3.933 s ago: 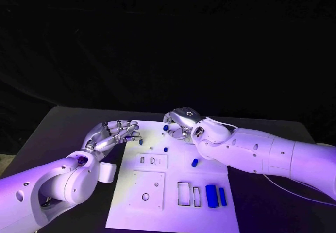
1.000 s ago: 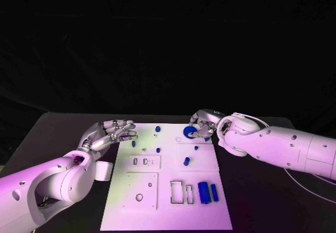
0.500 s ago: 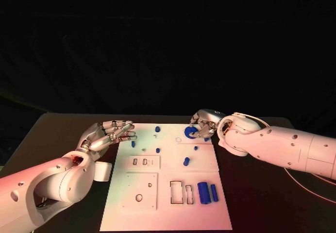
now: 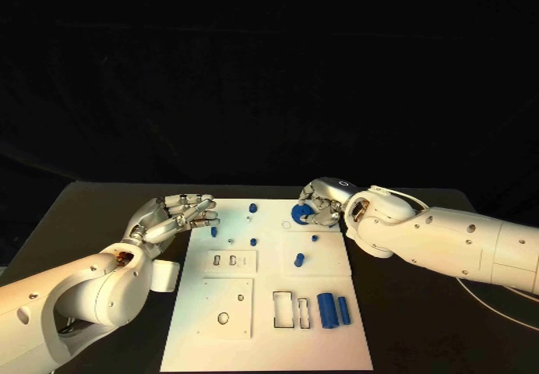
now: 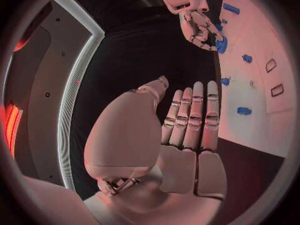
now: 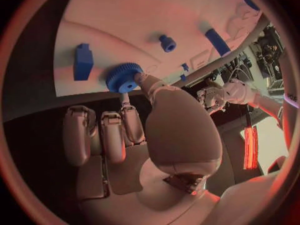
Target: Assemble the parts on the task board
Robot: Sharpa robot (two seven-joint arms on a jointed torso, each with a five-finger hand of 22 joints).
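The white task board (image 4: 264,327) lies in the middle of the black table. My right hand (image 4: 323,201) is at the board's far right corner and pinches a blue gear (image 4: 301,211) between thumb and fingertips, low over the board. In the right wrist view the blue gear (image 6: 123,78) sits at the tips of the right hand (image 6: 134,135). My left hand (image 4: 172,217) hovers at the board's far left edge, fingers apart and holding nothing. In the left wrist view the left hand (image 5: 187,130) has straight fingers, with the gear (image 5: 220,45) beyond them.
Small blue parts (image 4: 299,259) are scattered over the far half of the board. Two longer blue bars (image 4: 332,309) lie beside two rectangular slots (image 4: 291,310) on the near right. Two small slots (image 4: 225,259) and a hole (image 4: 223,317) are on the near left.
Since the earliest frame my right hand has moved from the far middle of the board to its far right corner, with the gear in its fingertips. The left hand has stayed in place.
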